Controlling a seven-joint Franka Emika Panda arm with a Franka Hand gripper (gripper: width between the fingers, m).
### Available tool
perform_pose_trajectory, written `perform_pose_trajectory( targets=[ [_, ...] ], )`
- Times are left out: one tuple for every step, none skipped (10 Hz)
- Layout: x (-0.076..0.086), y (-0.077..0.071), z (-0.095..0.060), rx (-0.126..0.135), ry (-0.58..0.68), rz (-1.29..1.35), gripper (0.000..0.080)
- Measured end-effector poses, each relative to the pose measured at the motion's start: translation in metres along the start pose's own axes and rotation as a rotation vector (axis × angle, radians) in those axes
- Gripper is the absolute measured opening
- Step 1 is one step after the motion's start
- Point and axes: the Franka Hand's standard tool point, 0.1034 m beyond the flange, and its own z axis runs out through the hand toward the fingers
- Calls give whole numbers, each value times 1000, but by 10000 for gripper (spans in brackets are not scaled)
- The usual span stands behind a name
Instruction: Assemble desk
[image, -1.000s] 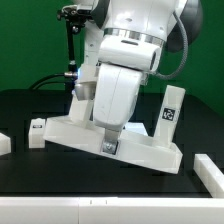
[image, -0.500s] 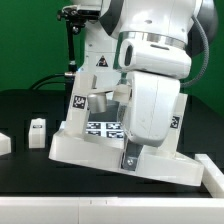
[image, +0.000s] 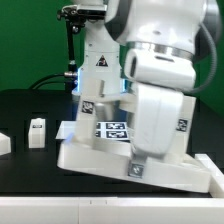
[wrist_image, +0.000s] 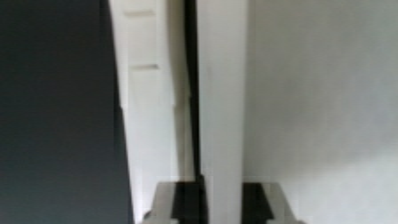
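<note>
Gripped desk top (image: 95, 157) has shifted; tags (image: 87, 106) unreadable.

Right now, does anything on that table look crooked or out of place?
Nothing looks broken or spilled. The oddity: the desk top seems to lie upside down, two legs sticking up from it, while the hand grips its near edge. A loose leg stands apart at the exterior view's left.

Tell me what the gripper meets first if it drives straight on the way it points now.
The desk top. The gripper points down at its near edge, and the wrist view seems to show that white panel running between the fingers, so contact looks immediate; depth there is hard to judge.
</note>
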Motion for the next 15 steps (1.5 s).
perform_pose_trajectory(
  targets=[
    [9, 6, 2, -13, 8, -5, 47],
    [14, 7, 5, -16, 7, -10, 47],
    [14, 8, 6, -19, 0, -10, 48],
    [14, 7, 8, -24, -8, -12, 48],
    [14, 6, 12, -25, -11, -10, 48],
    [13, 6, 12, -31, -11, -5, 48],
    [12, 7, 13, -43, -7, -4, 47],
    [10, 7, 14, -54, -3, -1, 47],
    [10, 7, 14, -59, -2, -1, 47],
    [10, 7, 14, -60, -2, -1, 47],
    [9, 7, 14, -60, -3, 0, 47],
    [6, 8, 14, -67, 0, 4, 48],
    [5, 8, 14, -96, 9, -4, 48],
    [1, 6, 15, -118, 15, -13, 48],
    [-1, 4, 15, -125, 17, -15, 49]
  ],
)
